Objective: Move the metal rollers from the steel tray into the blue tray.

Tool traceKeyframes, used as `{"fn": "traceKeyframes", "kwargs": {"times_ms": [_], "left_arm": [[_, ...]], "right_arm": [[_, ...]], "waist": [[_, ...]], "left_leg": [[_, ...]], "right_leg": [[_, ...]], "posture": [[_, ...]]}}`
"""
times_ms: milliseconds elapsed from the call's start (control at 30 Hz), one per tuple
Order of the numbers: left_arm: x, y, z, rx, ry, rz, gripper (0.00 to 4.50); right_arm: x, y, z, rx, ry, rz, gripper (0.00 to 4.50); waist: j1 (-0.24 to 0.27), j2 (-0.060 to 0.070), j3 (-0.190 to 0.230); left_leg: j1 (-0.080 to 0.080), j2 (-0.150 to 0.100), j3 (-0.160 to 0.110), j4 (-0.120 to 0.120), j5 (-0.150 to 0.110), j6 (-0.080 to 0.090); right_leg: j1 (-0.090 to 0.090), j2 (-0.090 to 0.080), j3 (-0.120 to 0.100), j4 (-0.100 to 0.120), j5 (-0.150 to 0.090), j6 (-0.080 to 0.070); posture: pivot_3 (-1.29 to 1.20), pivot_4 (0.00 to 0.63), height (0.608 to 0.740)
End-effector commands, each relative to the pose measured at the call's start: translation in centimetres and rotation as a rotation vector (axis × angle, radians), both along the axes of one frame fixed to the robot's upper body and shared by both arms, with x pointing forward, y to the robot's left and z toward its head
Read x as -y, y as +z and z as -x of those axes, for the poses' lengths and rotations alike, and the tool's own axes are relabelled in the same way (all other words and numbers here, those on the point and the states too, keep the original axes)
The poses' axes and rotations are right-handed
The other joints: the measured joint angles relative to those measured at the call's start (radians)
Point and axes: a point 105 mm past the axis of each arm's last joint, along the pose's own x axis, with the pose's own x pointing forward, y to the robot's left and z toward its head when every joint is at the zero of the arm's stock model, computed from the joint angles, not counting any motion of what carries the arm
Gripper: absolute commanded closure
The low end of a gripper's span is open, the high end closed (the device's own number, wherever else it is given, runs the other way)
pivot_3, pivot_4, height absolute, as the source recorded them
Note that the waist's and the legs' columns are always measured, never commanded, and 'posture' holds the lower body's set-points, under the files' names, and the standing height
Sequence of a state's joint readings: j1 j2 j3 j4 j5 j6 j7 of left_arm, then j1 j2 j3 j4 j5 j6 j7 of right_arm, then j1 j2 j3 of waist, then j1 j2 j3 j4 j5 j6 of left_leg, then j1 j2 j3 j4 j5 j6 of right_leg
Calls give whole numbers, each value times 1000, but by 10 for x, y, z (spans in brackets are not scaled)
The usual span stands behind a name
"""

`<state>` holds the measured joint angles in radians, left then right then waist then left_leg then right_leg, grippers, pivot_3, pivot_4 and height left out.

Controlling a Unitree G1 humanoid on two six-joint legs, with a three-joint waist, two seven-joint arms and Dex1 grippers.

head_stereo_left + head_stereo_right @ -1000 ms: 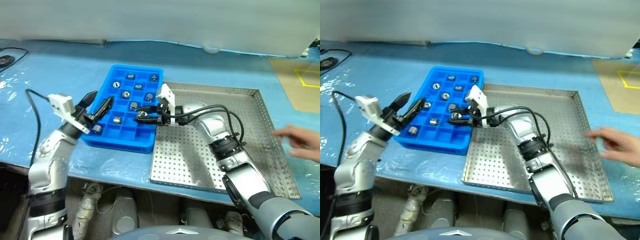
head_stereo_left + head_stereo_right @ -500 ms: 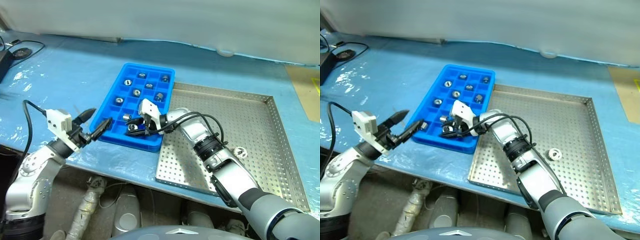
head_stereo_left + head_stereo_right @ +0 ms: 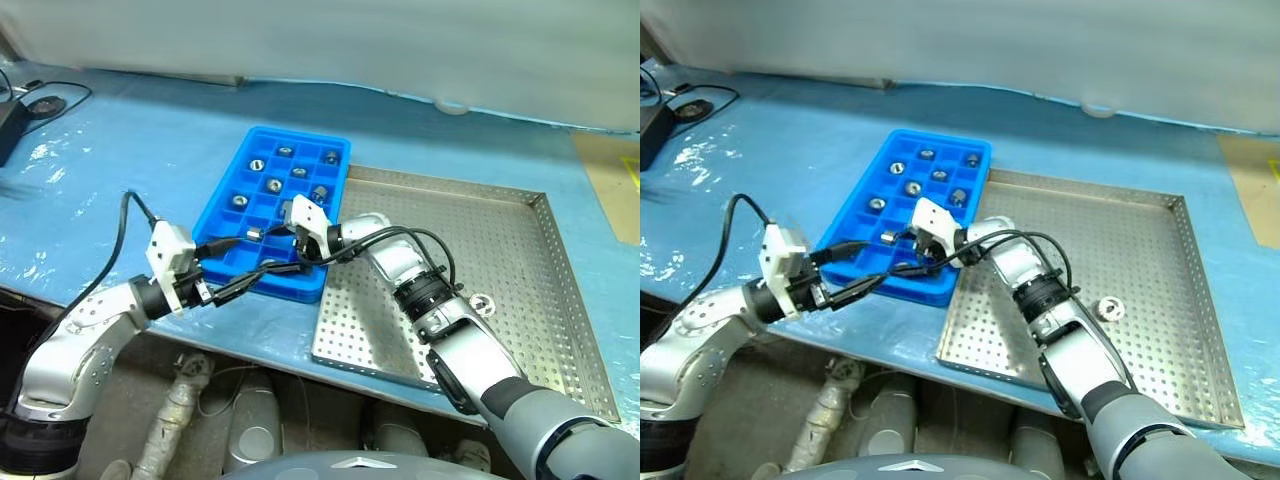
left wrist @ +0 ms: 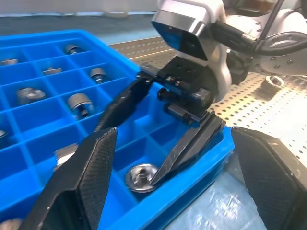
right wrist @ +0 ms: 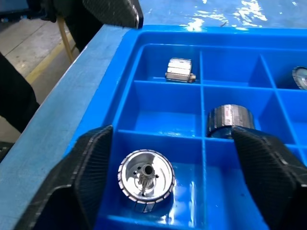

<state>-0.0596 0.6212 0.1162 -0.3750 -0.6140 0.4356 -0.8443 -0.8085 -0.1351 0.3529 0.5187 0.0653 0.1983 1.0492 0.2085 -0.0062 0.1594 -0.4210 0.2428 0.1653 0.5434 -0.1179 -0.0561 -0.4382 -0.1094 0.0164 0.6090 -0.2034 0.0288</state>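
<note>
Blue plastic-covered table (image 3: 120, 130); pale wall (image 3: 320, 40) behind table, brown patch (image 3: 610, 180) on table top at far right.

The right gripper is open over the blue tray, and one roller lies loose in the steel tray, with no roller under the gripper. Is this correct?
Not quite. The right gripper is open over the blue tray, and one roller does lie in the steel tray. But the right wrist view shows a second roller sitting in the compartment right between its fingers.

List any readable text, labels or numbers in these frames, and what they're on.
None readable.
Blue tray: no marking shows.
Steel tray: bare perforated metal, no label.
Rollers: no stamp can be made out.
Table top at far right: yellow tape lines, not text.
</note>
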Motion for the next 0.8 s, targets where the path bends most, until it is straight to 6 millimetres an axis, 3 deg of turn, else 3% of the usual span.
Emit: {"fn": "traceKeyframes", "kwargs": {"times_ms": [33,233,433,567,800], "left_arm": [[11,-1,-10,4,-80,-9,484],[35,-10,-40,-5,-207,-42,484],[64,-19,-54,-5,-359,-47,484],[83,-22,-57,-10,-448,-35,484],[95,-24,-58,-12,-508,-34,484]], "right_arm": [[23,21,-8,8,-87,-94,190],[80,39,-16,31,-298,-154,190],[142,37,-6,40,-518,-118,190],[187,25,7,12,-681,-50,190],[228,-12,33,-75,-818,111,190]], "waist": [[-8,0,0],[-48,0,0],[-116,-1,0],[-143,0,0],[-172,0,0]], "left_leg": [[0,0,0,0,0,-1],[1,-1,1,2,3,-5],[3,-1,1,2,4,-6],[4,-1,4,2,4,-5],[12,-1,11,2,-1,2]], "right_leg": [[0,0,0,0,0,0],[0,0,2,3,0,0],[0,2,4,2,1,0],[0,2,8,1,1,0],[5,1,12,-1,1,1]], "posture": [[186,150,740],[-10,150,740],[-177,150,740],[-262,150,740],[-313,150,740]]}}
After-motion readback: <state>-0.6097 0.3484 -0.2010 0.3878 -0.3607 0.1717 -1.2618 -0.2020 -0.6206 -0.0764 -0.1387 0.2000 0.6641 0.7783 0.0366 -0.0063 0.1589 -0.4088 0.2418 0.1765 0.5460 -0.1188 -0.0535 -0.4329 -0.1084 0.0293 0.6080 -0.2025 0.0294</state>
